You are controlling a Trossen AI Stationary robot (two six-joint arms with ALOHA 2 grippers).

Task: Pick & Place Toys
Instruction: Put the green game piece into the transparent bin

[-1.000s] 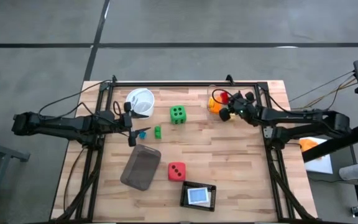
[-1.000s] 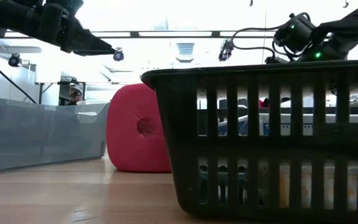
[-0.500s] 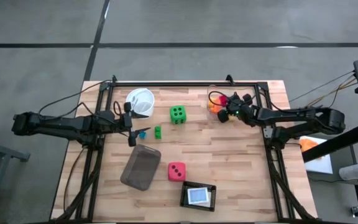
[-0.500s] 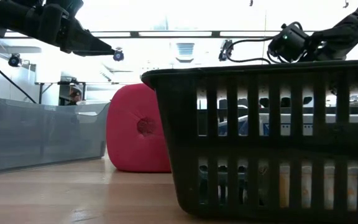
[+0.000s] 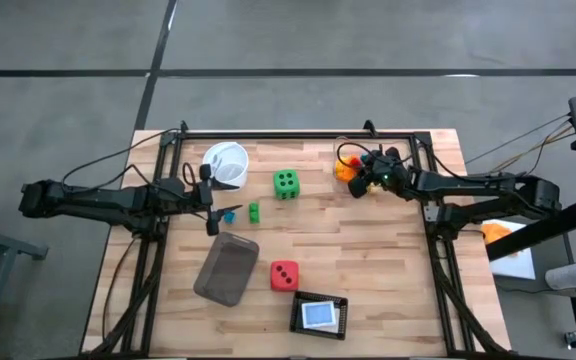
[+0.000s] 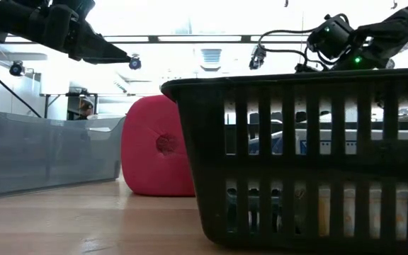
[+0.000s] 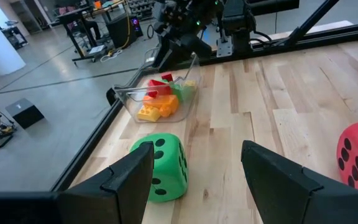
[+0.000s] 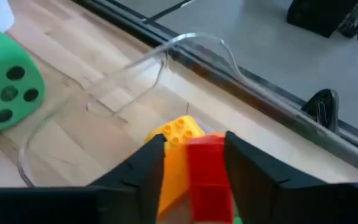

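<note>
The clear box (image 5: 344, 160) at the far right holds red (image 7: 160, 81), orange (image 7: 168, 103), yellow (image 7: 148, 112) and green bricks. My right gripper (image 5: 358, 176) hovers over it, open. In its wrist view (image 8: 194, 142) the red brick (image 8: 207, 171) and an orange brick (image 8: 171, 177) show in the gap. My left gripper (image 5: 213, 216) is open and empty (image 7: 197, 163) beside a blue brick (image 5: 230, 214) and a small green brick (image 5: 254, 211). The green die (image 5: 286, 183) and the red die (image 5: 284, 275) rest on the table.
A white bowl (image 5: 225, 162) stands at the far left. A grey tray (image 5: 226, 268) and a black basket (image 5: 319, 315) lie near the front edge; the basket fills the low view (image 6: 296, 156). A black frame (image 5: 298, 135) runs around the work area.
My right gripper has dipped a little toward the clear box and come up again, staying over the bricks. The left arm and the toys on the table have kept still.
</note>
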